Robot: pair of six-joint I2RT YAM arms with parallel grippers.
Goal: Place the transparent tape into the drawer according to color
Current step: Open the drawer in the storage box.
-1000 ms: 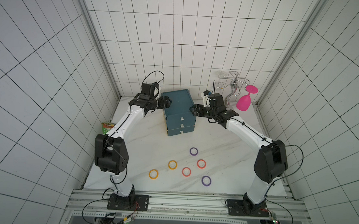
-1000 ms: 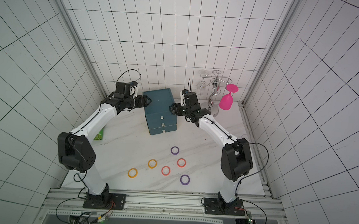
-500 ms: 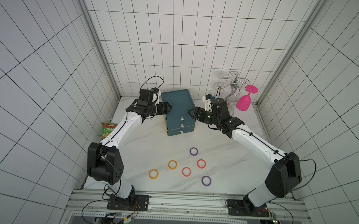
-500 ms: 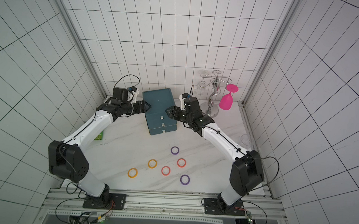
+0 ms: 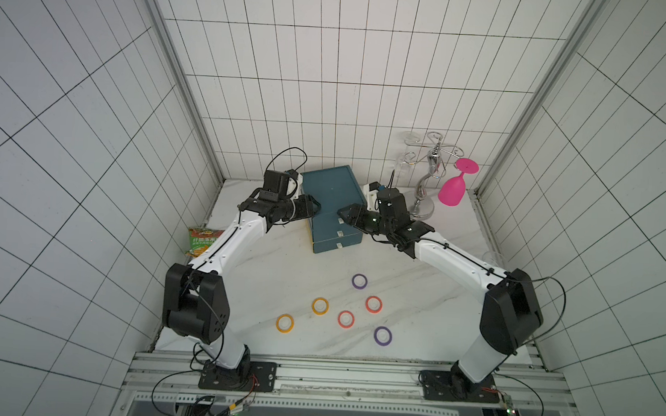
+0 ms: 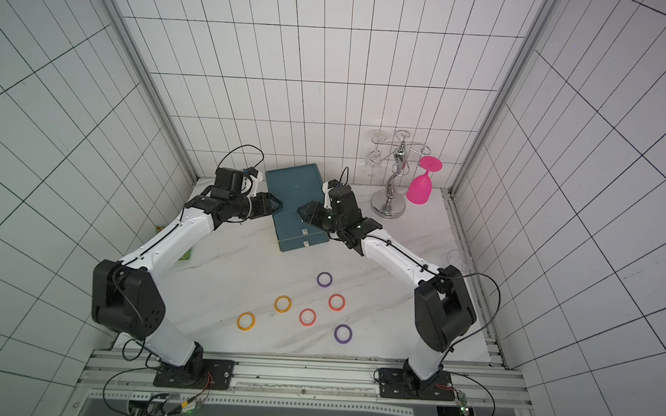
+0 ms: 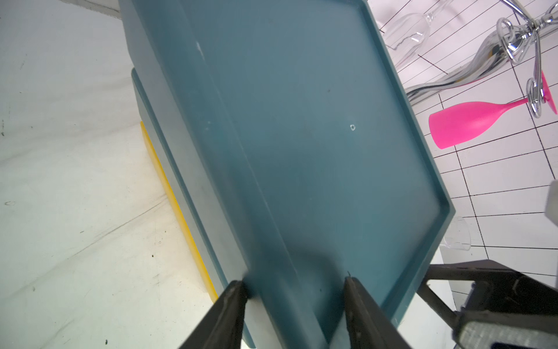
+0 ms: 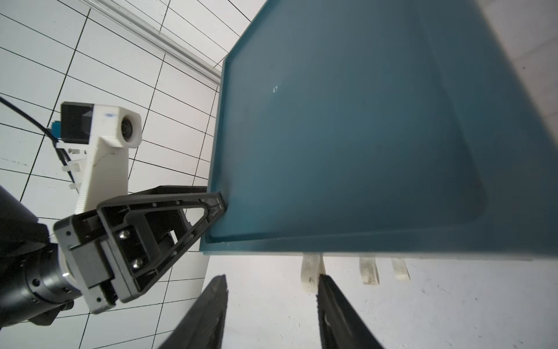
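The teal drawer cabinet point(image 5: 334, 193) point(image 6: 293, 187) stands at the back with its three drawers shut. Several transparent tape rolls lie on the marble in front in both top views: purple point(image 5: 359, 281) point(image 5: 382, 335), red point(image 5: 373, 304) point(image 5: 345, 319) and orange point(image 5: 320, 306) point(image 5: 284, 323). My left gripper point(image 5: 311, 210) point(image 7: 294, 282) straddles the cabinet's point(image 7: 302, 121) upper left edge, jaws apart, tips close against it. My right gripper point(image 5: 341, 215) point(image 8: 271, 281) is open before the top drawer. That drawer's white pull tab point(image 8: 311, 272) lies just inside one fingertip.
A chrome glass rack point(image 5: 426, 190) with a hanging pink glass point(image 5: 453, 190) stands right of the cabinet. A snack packet point(image 5: 202, 241) leans by the left wall. A clear glass point(image 5: 493, 258) sits at the right edge. A yellow strip point(image 7: 169, 196) shows under the cabinet.
Both grippers have narrowed. The left one slid forward along the cabinet's left edge. The right one moved left and down to the top drawer's front.
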